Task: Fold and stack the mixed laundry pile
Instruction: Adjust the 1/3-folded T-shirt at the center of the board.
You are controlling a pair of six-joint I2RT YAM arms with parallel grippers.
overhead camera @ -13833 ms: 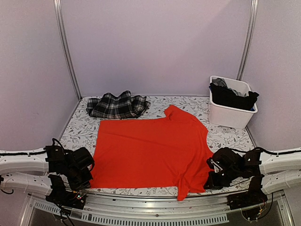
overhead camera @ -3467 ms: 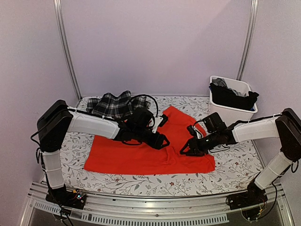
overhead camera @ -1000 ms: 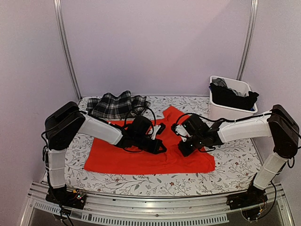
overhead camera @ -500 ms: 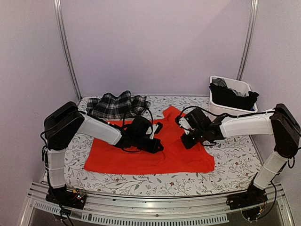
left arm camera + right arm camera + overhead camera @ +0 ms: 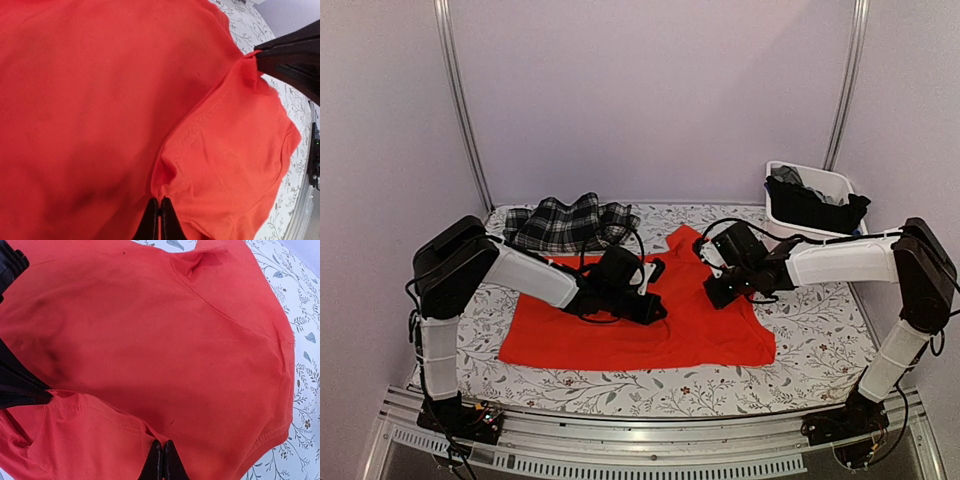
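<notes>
Centre frame: left gripper [image 5: 159, 214] and right gripper [image 5: 163, 455], jaws pressed together, each pinch the orange-red shirt [image 5: 720, 335] hem.

White plastic bin [image 5: 807, 245] at far-rt corner of floral tablecloth [image 5: 810, 325], lilac walls behind

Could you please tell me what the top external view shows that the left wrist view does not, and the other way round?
Only the top view shows the plaid garment, the bin holding dark clothes, and both arms whole. Only the left wrist view shows the stitched hem of the raised fold, pinched in the shut left gripper. Both show the orange shirt, the tablecloth, and the right gripper shut on the fold's other end.
</notes>
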